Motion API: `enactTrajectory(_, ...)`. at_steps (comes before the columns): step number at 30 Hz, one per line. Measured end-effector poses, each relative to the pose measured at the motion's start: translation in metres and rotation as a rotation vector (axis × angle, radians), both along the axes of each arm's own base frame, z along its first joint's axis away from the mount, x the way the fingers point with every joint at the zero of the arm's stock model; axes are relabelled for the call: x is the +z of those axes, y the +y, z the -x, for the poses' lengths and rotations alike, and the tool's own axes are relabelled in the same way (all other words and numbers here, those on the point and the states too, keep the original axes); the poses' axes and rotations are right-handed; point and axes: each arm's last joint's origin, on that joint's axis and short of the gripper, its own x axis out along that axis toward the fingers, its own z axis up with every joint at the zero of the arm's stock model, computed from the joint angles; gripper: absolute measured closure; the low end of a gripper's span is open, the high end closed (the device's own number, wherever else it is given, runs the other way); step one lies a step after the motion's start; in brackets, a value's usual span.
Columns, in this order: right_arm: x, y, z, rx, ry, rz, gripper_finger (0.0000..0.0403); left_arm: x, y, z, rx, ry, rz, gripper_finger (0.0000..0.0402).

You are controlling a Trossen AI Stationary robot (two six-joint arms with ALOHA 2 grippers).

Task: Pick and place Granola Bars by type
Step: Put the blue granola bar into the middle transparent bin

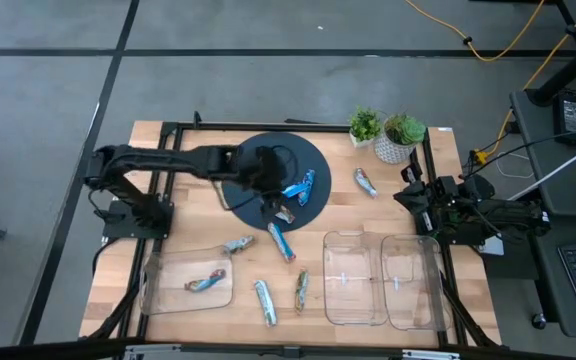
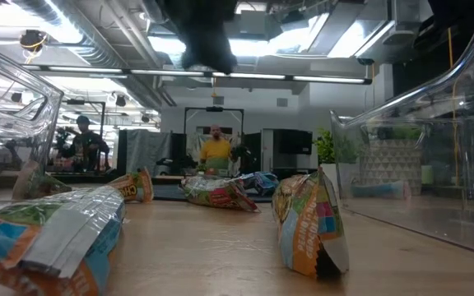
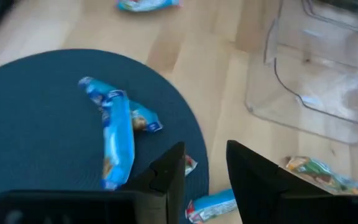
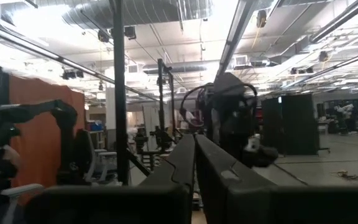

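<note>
Two bright blue granola bars [image 3: 118, 127] lie crossed on the round dark mat [image 1: 313, 160]. My left gripper [image 3: 204, 168] hovers open above the mat's near edge [image 1: 268, 185], beside them and touching nothing. Below its fingers lie a small silver bar [image 1: 286, 213] and a blue bar [image 3: 211, 204]. More bars lie on the wood: [image 1: 281, 242], [image 1: 238, 243], [image 1: 265, 302], [image 1: 301, 290], [image 1: 366, 182]. One bar [image 1: 206, 282] lies in the left clear tray [image 1: 158, 290]. My right gripper [image 4: 194, 149] waits shut at the table's right edge [image 1: 413, 195].
Two clear trays [image 1: 356, 300] [image 1: 413, 300] stand side by side at the near right. Two potted plants [image 1: 366, 125] [image 1: 403, 135] stand at the far right corner. In the low view, bars [image 2: 311, 222] [image 2: 48, 238] lie close; people show in the room behind.
</note>
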Motion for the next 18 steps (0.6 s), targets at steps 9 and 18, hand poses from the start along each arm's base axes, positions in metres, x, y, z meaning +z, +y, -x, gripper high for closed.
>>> enactTrajectory(9,0.0,0.0,0.0,-0.037,-0.005,0.075,0.0385,-0.036,0.039,-0.027,-0.032,0.0,0.002,0.0232)
enactTrajectory(18,0.0,0.0,0.0,-0.071,-0.015,0.137,0.0385,-0.076,0.059,-0.038,0.034,0.122,-0.012,0.0186)
